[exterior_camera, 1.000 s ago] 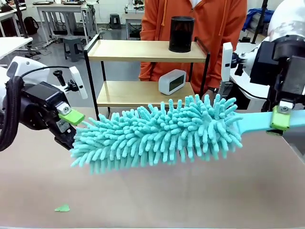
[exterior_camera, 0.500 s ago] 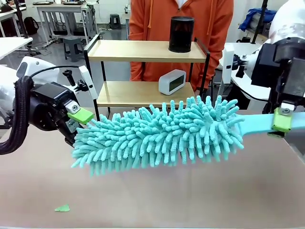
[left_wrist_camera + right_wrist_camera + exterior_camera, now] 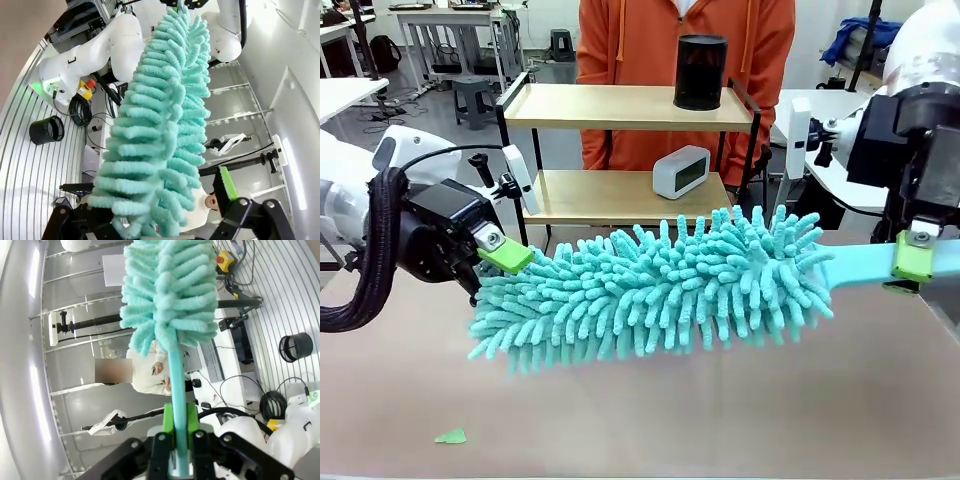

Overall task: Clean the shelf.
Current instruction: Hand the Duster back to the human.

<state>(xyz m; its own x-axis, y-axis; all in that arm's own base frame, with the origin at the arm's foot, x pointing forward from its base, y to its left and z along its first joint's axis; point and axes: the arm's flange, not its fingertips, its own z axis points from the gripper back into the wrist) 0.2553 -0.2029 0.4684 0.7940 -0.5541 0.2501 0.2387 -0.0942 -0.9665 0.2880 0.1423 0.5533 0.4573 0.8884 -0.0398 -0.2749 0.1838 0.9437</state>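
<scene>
Our desk (image 3: 650, 410) is a bare tan surface, with a lab of white tables beyond. Nearest us, above the desk, hangs the teal duster (image 3: 650, 290), fluffy, soft and light by our judgement; only its flat handle is stiff enough to grip. Our right pincer (image 3: 912, 258) is clenched on that handle (image 3: 176, 390), at the duster's right end. Our left pincer (image 3: 500, 262) sits at the duster's left tip with its fingers parted around the fluff. Behind the duster stands the shelf (image 3: 625, 150), a light, tippable rack, carrying a black cylinder (image 3: 701, 71) on top and a white clock (image 3: 681, 171) below. A person in orange (image 3: 685, 40) waits behind the shelf.
</scene>
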